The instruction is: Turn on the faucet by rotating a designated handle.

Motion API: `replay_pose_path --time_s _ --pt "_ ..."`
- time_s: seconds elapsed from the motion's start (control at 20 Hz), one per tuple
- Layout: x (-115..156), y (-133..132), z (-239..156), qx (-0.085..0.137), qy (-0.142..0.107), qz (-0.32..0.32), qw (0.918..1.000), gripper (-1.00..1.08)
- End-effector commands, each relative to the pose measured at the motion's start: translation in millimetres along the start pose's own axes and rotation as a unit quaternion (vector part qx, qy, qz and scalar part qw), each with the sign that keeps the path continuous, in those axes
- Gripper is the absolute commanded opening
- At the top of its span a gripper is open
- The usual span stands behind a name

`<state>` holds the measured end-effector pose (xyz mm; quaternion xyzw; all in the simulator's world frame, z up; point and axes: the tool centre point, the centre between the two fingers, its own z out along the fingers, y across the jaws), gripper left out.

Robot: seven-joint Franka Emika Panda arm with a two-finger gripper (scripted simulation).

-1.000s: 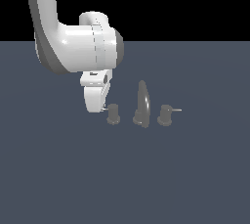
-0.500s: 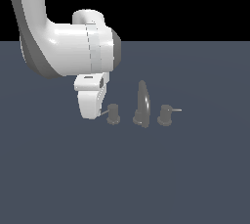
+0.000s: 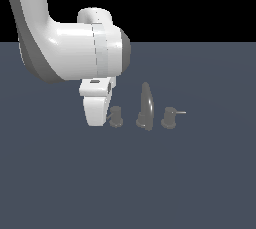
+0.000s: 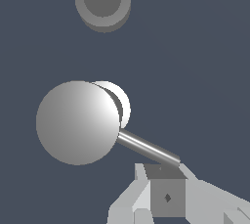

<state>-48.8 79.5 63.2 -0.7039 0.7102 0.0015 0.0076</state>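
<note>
With my pincer at the tip of the handle's pin, its spread impossible to tell, I should push sideways, keeping contact low and steady.

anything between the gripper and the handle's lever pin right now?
Nothing visible. In the wrist view the gripper sits right at the free end of the lever pin, which sticks out from the handle. In the exterior view the gripper is beside the handle; the spout stands on the handle's far side.
</note>
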Motion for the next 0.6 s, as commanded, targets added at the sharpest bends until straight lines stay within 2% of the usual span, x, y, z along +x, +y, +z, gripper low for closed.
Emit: replay_pose_path --time_s 0.0,0.05,0.1,0.5,0.55 --pt "28.6 7.4 -0.9 -0.004 0.006 0.017 0.9998 -1.0" --pt "28.6 7.4 -0.9 -0.004 0.006 0.017 0.9998 -1.0" --pt "5.7 4.2 -0.1 -0.001 0.0 0.0 1.0 -1.0" --pt "63.0 -2.1 -1.2 -0.004 0.006 0.016 0.9998 -1.0" --pt "63.0 -2.1 -1.2 -0.004 0.006 0.016 0.9998 -1.0"
